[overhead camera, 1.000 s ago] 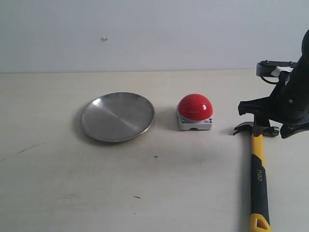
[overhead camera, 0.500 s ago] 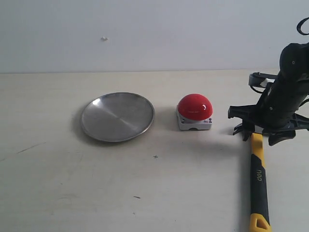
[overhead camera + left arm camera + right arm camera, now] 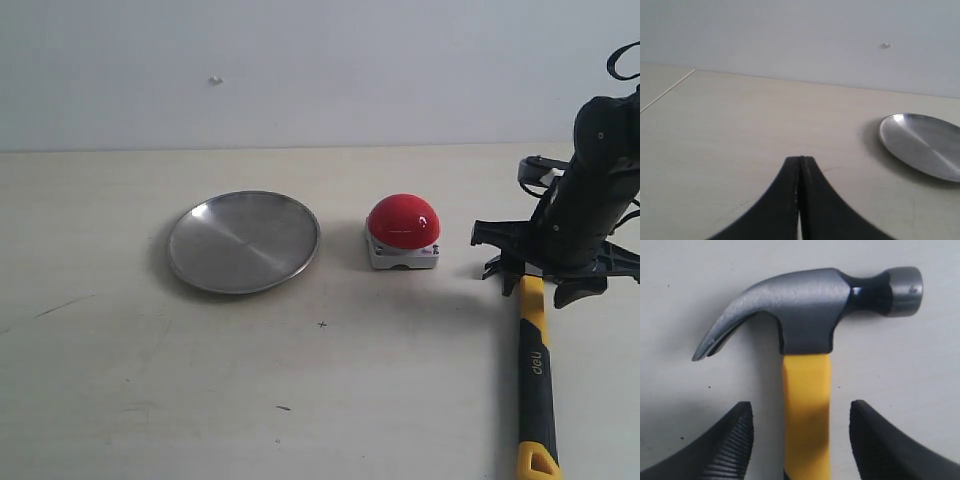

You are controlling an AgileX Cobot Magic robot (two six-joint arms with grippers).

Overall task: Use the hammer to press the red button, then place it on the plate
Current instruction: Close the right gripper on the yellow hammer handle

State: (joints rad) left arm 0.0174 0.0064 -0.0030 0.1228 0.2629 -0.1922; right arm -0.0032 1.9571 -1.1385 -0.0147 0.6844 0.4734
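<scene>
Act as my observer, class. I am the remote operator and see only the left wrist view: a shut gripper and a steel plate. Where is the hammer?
Observer: The hammer lies flat at the right of the exterior view, its head under the right arm.
Operator: Has that arm gripped it?
Observer: No. The right wrist view shows the right gripper open, with its fingers on either side of the yellow handle just below the head, not touching it.
Operator: And the red button?
Observer: The red button stands between the plate and the hammer's head, apart from both.
</scene>
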